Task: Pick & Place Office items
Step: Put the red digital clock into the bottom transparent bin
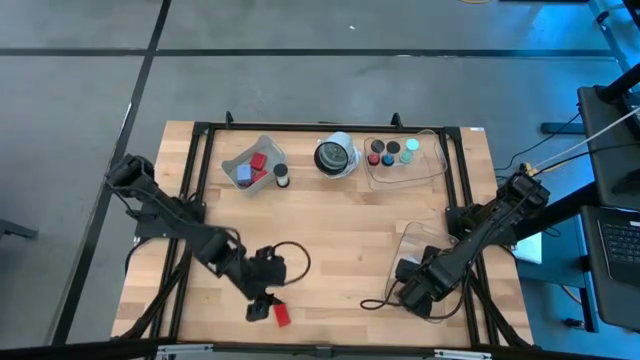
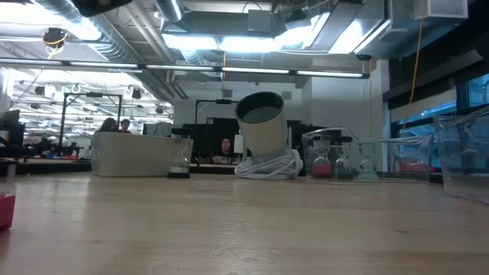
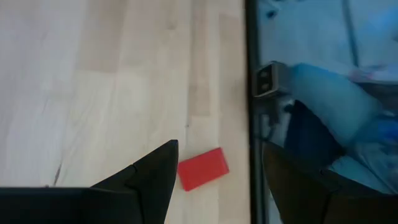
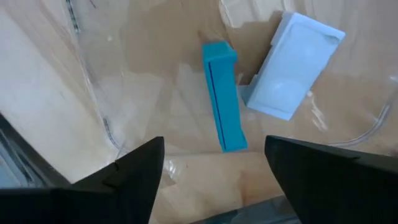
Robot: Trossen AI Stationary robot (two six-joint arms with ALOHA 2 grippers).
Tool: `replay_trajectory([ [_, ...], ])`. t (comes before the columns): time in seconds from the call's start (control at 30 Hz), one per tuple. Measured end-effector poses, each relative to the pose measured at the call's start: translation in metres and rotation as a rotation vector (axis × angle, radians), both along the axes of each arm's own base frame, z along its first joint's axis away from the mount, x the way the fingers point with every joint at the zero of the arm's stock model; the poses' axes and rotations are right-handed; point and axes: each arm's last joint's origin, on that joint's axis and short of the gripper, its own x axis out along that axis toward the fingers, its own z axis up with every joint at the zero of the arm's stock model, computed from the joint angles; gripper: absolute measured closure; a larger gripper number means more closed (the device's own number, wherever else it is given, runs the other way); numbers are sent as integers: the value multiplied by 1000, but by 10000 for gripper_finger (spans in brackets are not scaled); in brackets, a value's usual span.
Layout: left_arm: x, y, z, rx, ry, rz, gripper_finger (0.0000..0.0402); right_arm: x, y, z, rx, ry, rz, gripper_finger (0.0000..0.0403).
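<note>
A red block (image 3: 203,168) lies flat on the wood by the table's near edge, also seen in the high view (image 1: 281,315) and at the low view's left edge (image 2: 4,212). My left gripper (image 3: 220,149) hangs over it, open, one finger on either side (image 1: 262,303). My right gripper (image 4: 214,144) is open above a clear tray (image 4: 99,106) at the table's right near corner. In that tray lie a teal block (image 4: 222,99) and a pale-blue block (image 4: 292,65). In the high view the arm (image 1: 412,290) covers them.
At the far edge stand a grey bin (image 1: 238,158) with red blocks and a blue one, a dark cap (image 1: 282,178) beside it, the white-and-black round object (image 1: 336,157) and a tray (image 1: 425,170) of coloured caps. The black frame rail (image 3: 250,62) runs beside the red block.
</note>
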Motion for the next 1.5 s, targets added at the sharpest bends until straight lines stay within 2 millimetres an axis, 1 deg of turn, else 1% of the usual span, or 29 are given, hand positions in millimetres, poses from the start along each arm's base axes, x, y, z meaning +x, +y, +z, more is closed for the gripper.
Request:
replay_trajectory([
  [0.03, -2, -5, -4, 14, 10, 1, 171, 1, -1, 0, 1, 0, 3, 117],
  [0.1, -7, -15, -11, 70, 21, -65, 168, 2, -2, 0, 2, -1, 8, 116],
  [0.2, -14, -31, -22, 216, -3, -261, 164, 4, -5, 0, 5, -2, 8, 116],
  [0.3, -16, -43, -35, 374, -44, -474, 165, 7, -7, 0, 5, -3, -3, 118],
  [0.4, -15, -51, -50, 507, -64, -671, 166, 8, -8, 0, 4, -2, -28, 119],
  [0.53, -10, -59, -75, 596, -56, -817, 166, 9, -8, 0, 20, 5, -34, 120],
  [0.67, -3, -63, -99, 691, -45, -946, 166, 9, -8, 0, 22, 9, -50, 120],
  [0.77, 2, -63, -109, 732, -51, -1005, 166, 9, -8, 0, 20, 11, -70, 120],
  [0.83, 6, -62, -113, 749, -62, -1029, 166, 9, -8, 0, 20, 9, -82, 120],
  [1.03, 20, -53, -113, 784, -108, -1049, 166, 10, -7, 0, 27, 2, -86, 120],
  [1.1, 22, -49, -113, 759, -102, -1058, 166, 10, -7, 0, 27, 2, -86, 120],
  [1.2, 25, -45, -116, 620, -81, -1083, 166, 10, -7, 0, 27, 2, -85, 120],
  [1.27, 27, -44, -116, 571, -75, -1084, 166, 10, -7, 0, 27, 2, -85, 120],
  [1.4, 33, -40, -118, 615, -86, -1063, 166, 10, -7, 0, 28, 1, -82, 120],
  [1.5, 36, -36, -118, 604, -91, -1055, 166, 10, -7, 0, 29, 0, -83, 120],
])
